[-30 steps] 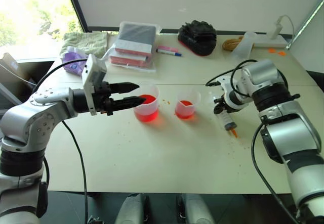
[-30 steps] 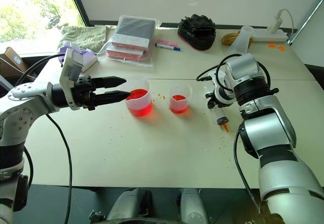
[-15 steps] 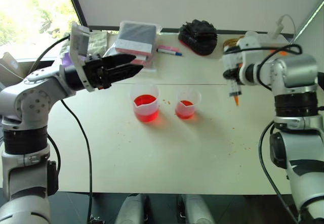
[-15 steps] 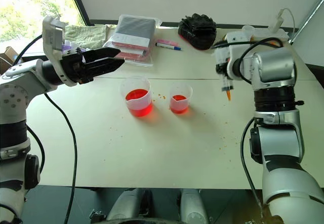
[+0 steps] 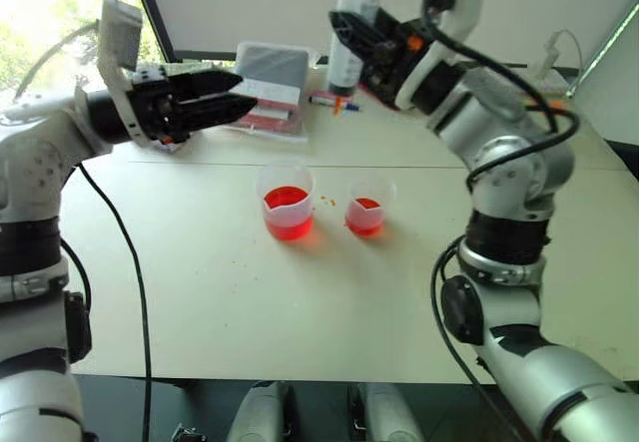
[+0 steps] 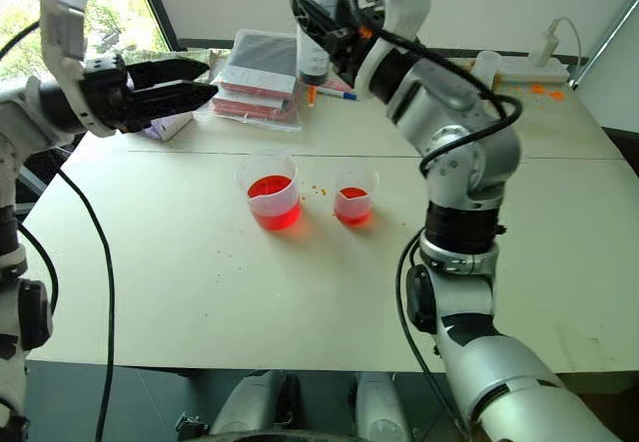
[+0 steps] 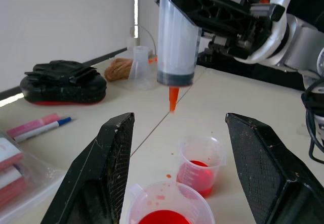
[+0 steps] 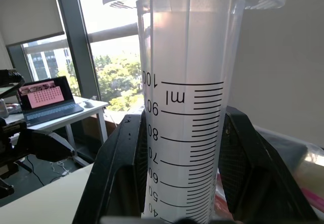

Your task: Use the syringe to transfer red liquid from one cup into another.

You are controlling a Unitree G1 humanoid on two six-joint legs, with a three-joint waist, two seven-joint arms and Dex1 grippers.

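Observation:
My right gripper [image 5: 361,35] is shut on the syringe [image 5: 351,23], a clear graduated barrel held upright, high over the table's back middle. Its orange tip [image 5: 339,106] points down. In the right wrist view the barrel [image 8: 185,107] stands between the two black fingers [image 8: 121,183]. My left gripper [image 5: 228,98] hovers open and empty to the left, pointing toward the syringe [image 7: 177,37]. On the white table [image 5: 300,302] the larger cup [image 5: 287,203] and the smaller cup [image 5: 367,206] stand side by side, both holding red liquid [image 5: 286,200].
A clear bag of flat packages [image 5: 268,83], a blue-capped marker [image 6: 336,93] and a black bundle [image 5: 394,68] lie along the back. A frosted cup [image 6: 486,66] and a power strip [image 6: 544,63] sit back right. Orange specks [image 5: 329,201] dot the table around the cups.
My right gripper has swung the syringe up and to the left, from low at the table's right to high above the back middle. The left gripper has risen, still open.

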